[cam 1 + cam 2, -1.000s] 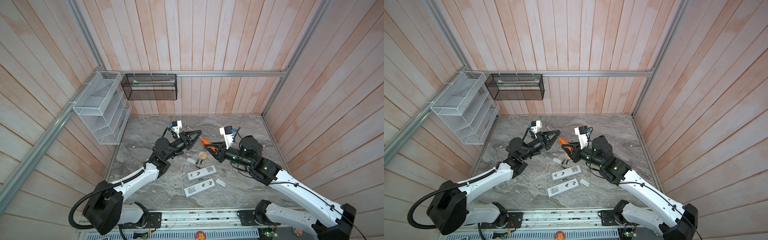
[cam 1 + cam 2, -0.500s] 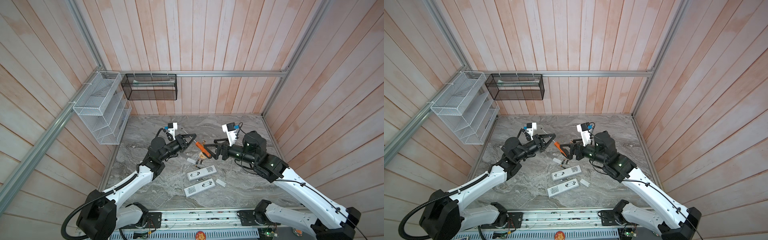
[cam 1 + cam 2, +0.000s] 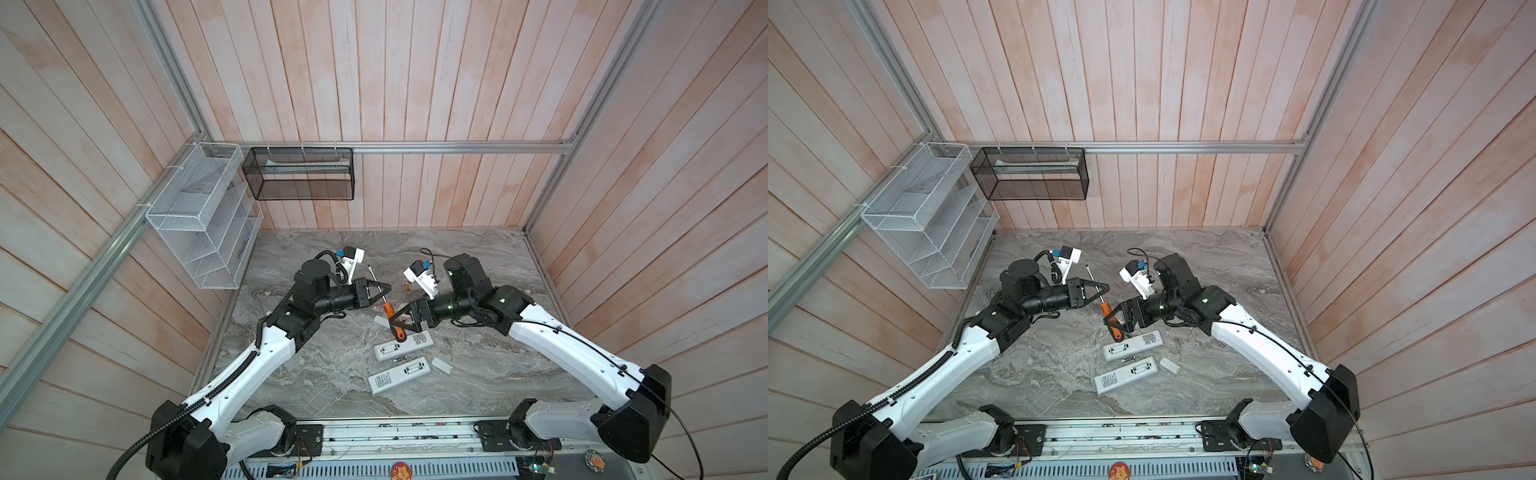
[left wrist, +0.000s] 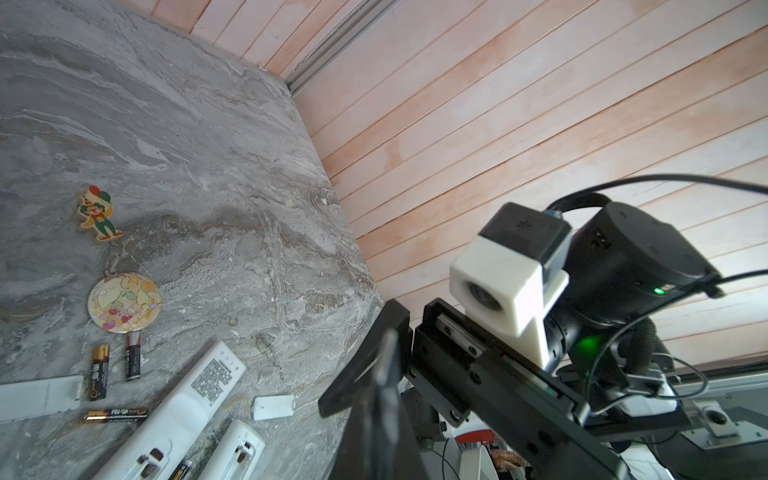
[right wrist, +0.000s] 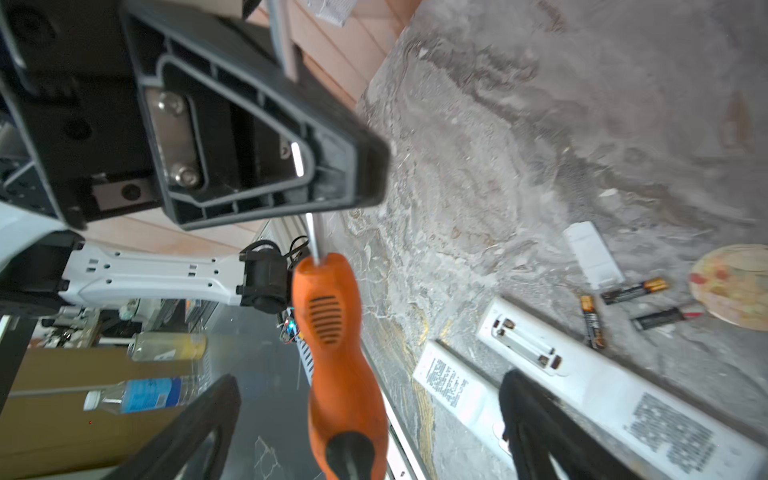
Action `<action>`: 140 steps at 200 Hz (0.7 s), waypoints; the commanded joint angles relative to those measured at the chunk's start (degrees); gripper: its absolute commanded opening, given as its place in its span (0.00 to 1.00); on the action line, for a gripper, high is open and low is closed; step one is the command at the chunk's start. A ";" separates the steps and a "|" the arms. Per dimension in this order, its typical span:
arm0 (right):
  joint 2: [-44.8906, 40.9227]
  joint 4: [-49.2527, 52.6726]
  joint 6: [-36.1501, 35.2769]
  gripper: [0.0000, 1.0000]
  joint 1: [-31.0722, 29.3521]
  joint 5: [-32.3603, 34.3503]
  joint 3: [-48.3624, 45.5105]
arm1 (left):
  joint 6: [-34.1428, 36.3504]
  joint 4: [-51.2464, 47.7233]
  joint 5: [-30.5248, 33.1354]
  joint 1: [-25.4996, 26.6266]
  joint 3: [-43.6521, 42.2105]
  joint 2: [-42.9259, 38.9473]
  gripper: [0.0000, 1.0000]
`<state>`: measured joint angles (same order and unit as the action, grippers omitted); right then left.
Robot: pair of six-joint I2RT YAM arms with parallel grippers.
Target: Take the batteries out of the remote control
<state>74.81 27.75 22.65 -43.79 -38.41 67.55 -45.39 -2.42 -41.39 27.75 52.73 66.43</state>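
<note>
An orange-handled screwdriver (image 3: 394, 320) hangs above the table between the arms. My left gripper (image 3: 384, 288) is shut on its metal shaft (image 5: 313, 237). My right gripper (image 5: 361, 424) is open, its fingers (image 5: 199, 415) wide apart on either side of the orange handle (image 5: 336, 353) without touching it. Two white remotes (image 3: 401, 347) (image 3: 398, 374) lie face down with their battery bays open. Three batteries (image 4: 99, 372) (image 4: 133, 357) (image 4: 116, 414) lie loose beside the remotes, and another (image 3: 400, 358) lies between them. In the left wrist view my left gripper (image 4: 386, 349) is blurred.
Two white cover plates (image 3: 441, 364) (image 3: 380, 320) lie near the remotes. A round sticker badge (image 4: 124, 301) and a clown figure (image 4: 97, 214) lie further back. A white wire rack (image 3: 199, 216) and a black mesh basket (image 3: 299, 174) hang on the walls.
My right gripper has opened and let go of the orange handle. The left gripper keeps the shaft, and the screwdriver has swung to point down toward the remotes.
</note>
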 commanded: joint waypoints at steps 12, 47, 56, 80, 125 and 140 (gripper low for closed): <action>0.08 -2.23 -0.23 0.94 -2.62 -3.76 0.12 | 2.01 -0.80 -3.15 -0.15 0.81 0.43 0.00; 0.34 -5.06 0.99 0.86 -3.60 -4.59 -1.79 | 1.27 0.27 -3.26 -0.15 0.74 0.92 0.00; 0.42 -5.23 1.13 0.84 -3.68 -4.56 -2.13 | 1.29 0.32 -3.03 -0.23 0.84 0.81 0.00; 0.43 -5.55 1.21 0.77 -3.67 -4.58 -2.70 | 0.71 0.64 -2.63 -0.49 0.71 0.63 0.00; 1.09 -6.04 1.69 0.57 -3.63 -4.40 -3.39 | -0.67 2.33 -2.84 -0.68 0.00 0.47 0.00; 1.39 -5.91 1.69 0.48 -3.67 -4.70 -3.30 | -0.66 2.24 -2.71 -0.76 -0.08 0.39 0.00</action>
<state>75.26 22.68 24.36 -47.09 -41.69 64.73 -45.91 -2.94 -44.40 27.49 52.71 67.22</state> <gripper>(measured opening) 0.539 0.069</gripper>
